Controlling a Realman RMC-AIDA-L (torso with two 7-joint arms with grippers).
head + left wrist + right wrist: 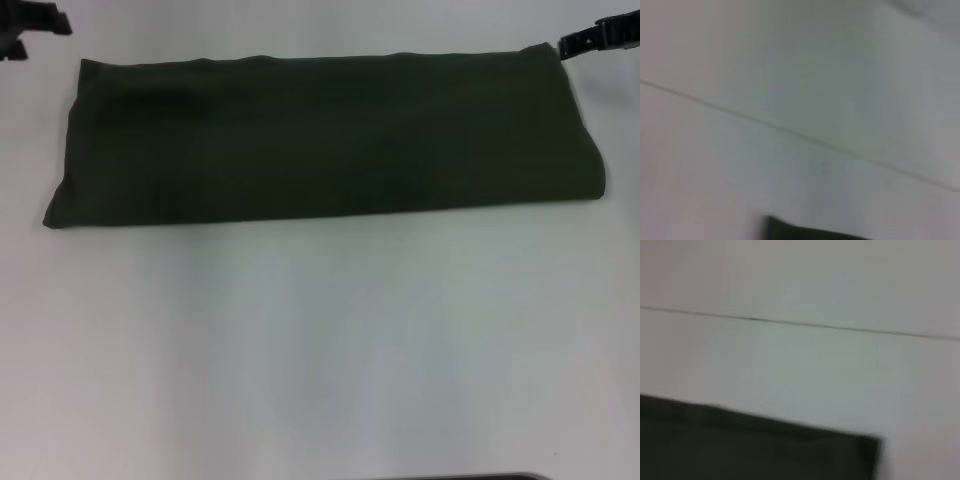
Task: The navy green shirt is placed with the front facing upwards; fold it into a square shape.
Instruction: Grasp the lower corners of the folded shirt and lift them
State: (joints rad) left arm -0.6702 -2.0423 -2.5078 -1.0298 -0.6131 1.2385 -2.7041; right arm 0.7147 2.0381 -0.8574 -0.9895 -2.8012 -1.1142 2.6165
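The navy green shirt (320, 135) lies folded into a long flat band across the far half of my white worktop (320, 350), its long edges running side to side, no lettering or label showing. My left gripper (30, 25) hangs at the far left corner of the head view, just beyond the band's far left corner and apart from it. My right gripper (600, 38) sits at the far right, its tip just beside the band's far right corner; I cannot tell whether it touches. The left pair of jaws stands open; how far the right pair stands apart I cannot tell. Each wrist view shows a dark cloth corner (755, 450) on pale worktop crossed by a thin seam line (790, 131).
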